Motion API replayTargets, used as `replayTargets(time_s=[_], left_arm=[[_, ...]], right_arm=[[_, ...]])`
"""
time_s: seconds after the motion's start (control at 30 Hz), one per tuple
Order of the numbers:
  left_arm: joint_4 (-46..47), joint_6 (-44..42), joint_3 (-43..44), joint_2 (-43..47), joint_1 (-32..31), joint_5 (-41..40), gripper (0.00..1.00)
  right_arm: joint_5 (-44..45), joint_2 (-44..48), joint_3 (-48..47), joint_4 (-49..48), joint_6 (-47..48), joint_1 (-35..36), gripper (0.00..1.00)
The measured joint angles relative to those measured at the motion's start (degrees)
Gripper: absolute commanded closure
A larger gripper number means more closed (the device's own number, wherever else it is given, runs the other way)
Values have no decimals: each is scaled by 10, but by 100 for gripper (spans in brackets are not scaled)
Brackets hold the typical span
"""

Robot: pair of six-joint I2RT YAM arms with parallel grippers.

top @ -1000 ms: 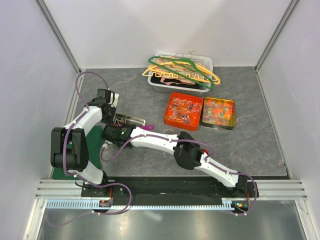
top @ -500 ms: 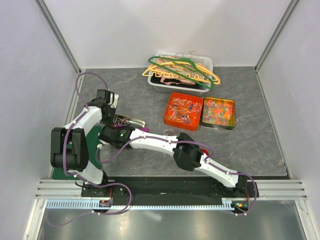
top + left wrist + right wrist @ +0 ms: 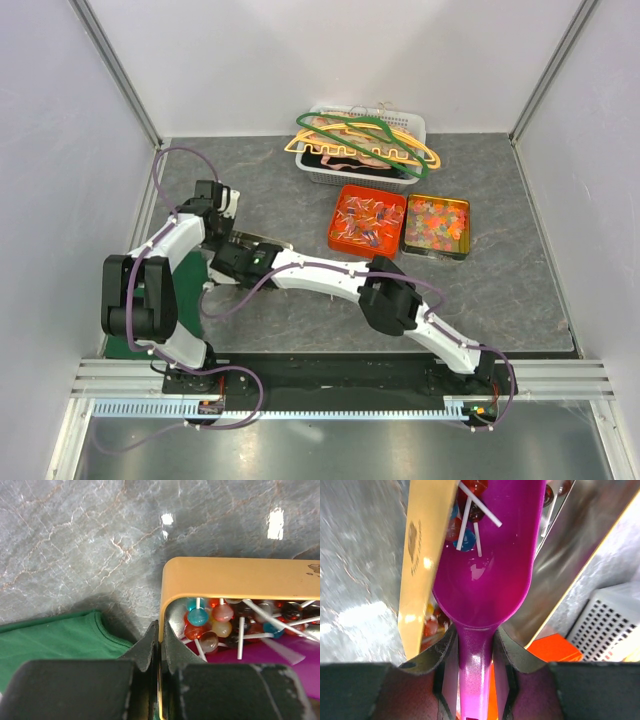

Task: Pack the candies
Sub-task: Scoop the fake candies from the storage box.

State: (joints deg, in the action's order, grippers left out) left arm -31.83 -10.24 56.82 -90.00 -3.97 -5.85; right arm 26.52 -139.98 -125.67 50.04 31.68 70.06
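The right tool [image 3: 475,646] is clamped on the handle of a purple scoop [image 3: 485,570], whose bowl reaches straight ahead of it into a metal tin [image 3: 235,577] with a yellow rim. The left tool [image 3: 160,636] has its jaws pressed together on that rim at a corner, one jaw inside the wall and one outside, and a green cloth [image 3: 55,635] lies on the desk [image 3: 75,540] just to its side.

A few candies [image 3: 467,525], round sweets on white sticks, lie at the far tip of the scoop, well ahead of the right tool. Many more are heaped in the tin [image 3: 215,622], just in front of the left tool and a little to one side, with the scoop's purple bowl lying over them. More sweets show in the orange tray [image 3: 375,189], off beyond the right tool.

With the load at the tip, I take this for tipping candies into the tin, though it could be a scoop-up; I cannot be sure. To do it well, the scoop's tip should sit below the rim and tilt gently so the last few slide off. The sticks look apt to snag on the rim or the scoop's edge. The left tool's pinch should hold the tin firm so it does not skid.
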Motion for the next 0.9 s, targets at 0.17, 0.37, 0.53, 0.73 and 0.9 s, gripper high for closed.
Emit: replayTargets(time_s=[0.17, 0.37, 0.53, 0.73, 0.9], left_arm=[[20, 0, 0, 0, 0, 3, 98], [35, 0, 0, 0, 0, 4, 98], [37, 0, 0, 0, 0, 4, 98], [37, 0, 0, -1, 0, 4, 98], [37, 0, 0, -1, -1, 6, 98]], right_arm=[[-42, 22, 14, 16, -5, -26, 100], [-58, 38, 19, 24, -11, -46, 100], [-61, 39, 19, 26, -18, -55, 100], [-76, 43, 19, 35, -21, -68, 100], [-92, 53, 22, 37, -25, -82, 100]])
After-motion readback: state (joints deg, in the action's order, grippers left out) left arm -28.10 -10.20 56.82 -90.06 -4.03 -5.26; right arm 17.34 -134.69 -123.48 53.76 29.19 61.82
